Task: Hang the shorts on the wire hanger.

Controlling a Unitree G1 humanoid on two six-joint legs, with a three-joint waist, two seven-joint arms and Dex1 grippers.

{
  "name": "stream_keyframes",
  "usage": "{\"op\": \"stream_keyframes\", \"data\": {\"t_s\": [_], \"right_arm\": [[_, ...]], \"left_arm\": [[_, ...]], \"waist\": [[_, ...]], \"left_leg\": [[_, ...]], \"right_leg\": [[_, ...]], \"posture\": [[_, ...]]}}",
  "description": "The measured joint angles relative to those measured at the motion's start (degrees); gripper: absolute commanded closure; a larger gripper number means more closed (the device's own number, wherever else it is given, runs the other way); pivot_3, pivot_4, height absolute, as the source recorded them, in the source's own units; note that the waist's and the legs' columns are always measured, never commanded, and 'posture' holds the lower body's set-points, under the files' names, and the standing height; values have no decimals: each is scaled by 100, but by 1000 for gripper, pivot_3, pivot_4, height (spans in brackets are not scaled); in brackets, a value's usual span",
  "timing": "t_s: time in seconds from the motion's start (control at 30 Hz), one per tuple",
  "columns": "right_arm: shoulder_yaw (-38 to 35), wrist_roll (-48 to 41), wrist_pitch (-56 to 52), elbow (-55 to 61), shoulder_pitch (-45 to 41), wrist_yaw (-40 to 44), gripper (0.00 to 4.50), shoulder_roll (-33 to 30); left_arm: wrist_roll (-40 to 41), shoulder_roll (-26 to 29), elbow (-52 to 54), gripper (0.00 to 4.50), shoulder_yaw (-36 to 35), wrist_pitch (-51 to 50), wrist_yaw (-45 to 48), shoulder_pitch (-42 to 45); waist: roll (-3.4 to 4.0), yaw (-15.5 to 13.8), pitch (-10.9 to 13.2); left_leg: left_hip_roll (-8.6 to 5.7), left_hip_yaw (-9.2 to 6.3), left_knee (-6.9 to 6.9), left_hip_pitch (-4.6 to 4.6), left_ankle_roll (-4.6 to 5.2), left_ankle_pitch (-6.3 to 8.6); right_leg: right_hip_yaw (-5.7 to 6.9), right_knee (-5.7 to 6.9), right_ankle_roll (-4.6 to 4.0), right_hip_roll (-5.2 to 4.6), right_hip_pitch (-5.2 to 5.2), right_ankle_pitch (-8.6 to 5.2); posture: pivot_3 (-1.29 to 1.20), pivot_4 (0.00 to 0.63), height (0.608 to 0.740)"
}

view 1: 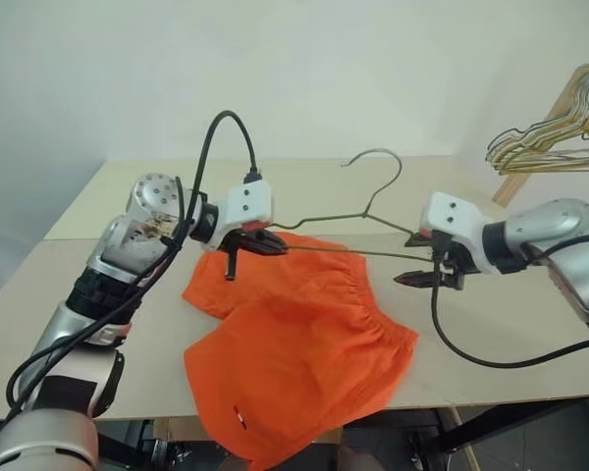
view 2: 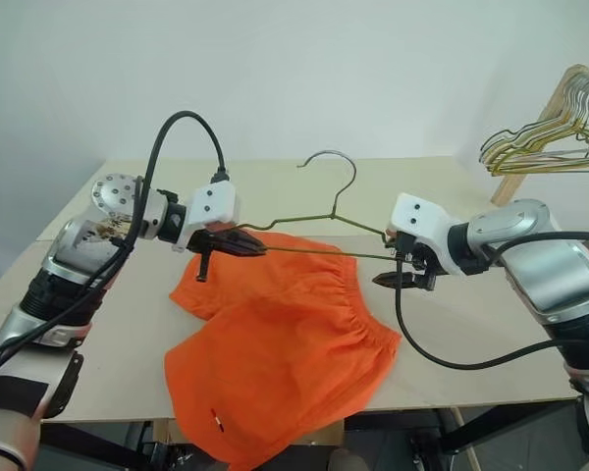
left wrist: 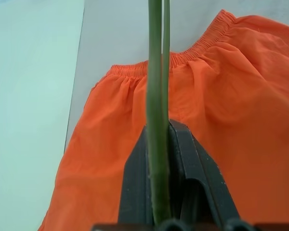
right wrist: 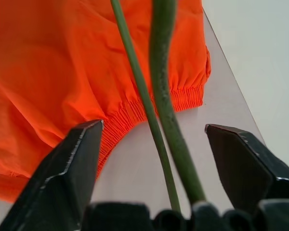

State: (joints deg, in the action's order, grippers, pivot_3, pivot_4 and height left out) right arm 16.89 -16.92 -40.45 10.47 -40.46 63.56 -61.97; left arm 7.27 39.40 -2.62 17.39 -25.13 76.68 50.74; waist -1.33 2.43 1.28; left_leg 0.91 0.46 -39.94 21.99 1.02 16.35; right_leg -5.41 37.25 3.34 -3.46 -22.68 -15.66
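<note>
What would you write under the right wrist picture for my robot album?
The open right claw straddles the wire hanger just above the orange shorts on the table.

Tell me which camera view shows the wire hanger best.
The left eye view: the whole wire hanger shows there, hook to both corners, held above the shorts. The right eye view shows it about as well. The left wrist view shows only wire clamped in the left gripper; the right wrist view, wire between the right gripper's open fingers.

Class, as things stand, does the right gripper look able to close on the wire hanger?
Probably yes: the right gripper is open with the wire hanger running between its fingers, nothing in the way.
</note>
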Motion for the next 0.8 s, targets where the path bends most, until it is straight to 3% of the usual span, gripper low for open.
{"op": "stream_keyframes", "data": {"t_s": [0.03, 0.07, 0.27, 0.3, 0.43, 0.6, 0.8], "right_arm": [[0, 9, 27, -5, 0, 61, 2024, 21], [0, 11, 43, -5, 1, 101, 2200, 32], [-4, 101, 147, 3, 7, 360, 4344, 41], [-3, 97, 178, 49, 37, 451, 4475, 41], [-33, 88, 261, 174, 150, 633, 4475, 37], [-319, -66, 133, 564, 541, 666, 4500, 30], [-1136, -625, -554, 1057, 1466, 471, 4500, -63]], "left_arm": [[3, 6, 19, 4500, 0, 0, 27, -4], [13, 7, 31, 4500, 0, 1, 37, -4], [78, 77, 60, 4500, -2, 156, 125, -30], [72, 110, 49, 4500, -28, 241, 122, -44], [79, 161, -38, 4500, -109, 869, 244, -223], [278, 89, -301, 3181, -257, 1743, 599, -400], [626, -49, -843, 1335, -549, 1812, 683, -439]], "waist": [[0, -3, 0], [0, -4, 0], [0, -1, 0], [0, 5, 0], [5, 3, -3], [5, -26, -3], [5, -72, -3]], "left_leg": [[-1, 0, 0, 0, 0, 0], [-1, 0, -1, 0, 0, 0], [0, 0, -2, -1, 0, 0], [1, -1, -2, -1, 0, 0], [1, 0, -3, -3, 0, 0], [1, 0, -10, -1, 0, 0], [0, -11, -14, -4, 0, 0]], "right_leg": [[1, 0, 0, 0, 1, 0], [1, 0, 0, 0, 1, 0], [2, 1, 0, 0, 2, 0], [2, 1, 0, 1, 1, 0], [1, 2, -1, 1, 2, 0], [6, 3, -1, 0, 6, 0], [15, 0, 0, 1, 17, 0]], "posture": [[-33, 0, 740], [-33, 0, 740], [-34, 0, 740], [-34, 0, 740], [-32, 0, 740], [-31, 0, 740], [-28, 0, 740]]}}
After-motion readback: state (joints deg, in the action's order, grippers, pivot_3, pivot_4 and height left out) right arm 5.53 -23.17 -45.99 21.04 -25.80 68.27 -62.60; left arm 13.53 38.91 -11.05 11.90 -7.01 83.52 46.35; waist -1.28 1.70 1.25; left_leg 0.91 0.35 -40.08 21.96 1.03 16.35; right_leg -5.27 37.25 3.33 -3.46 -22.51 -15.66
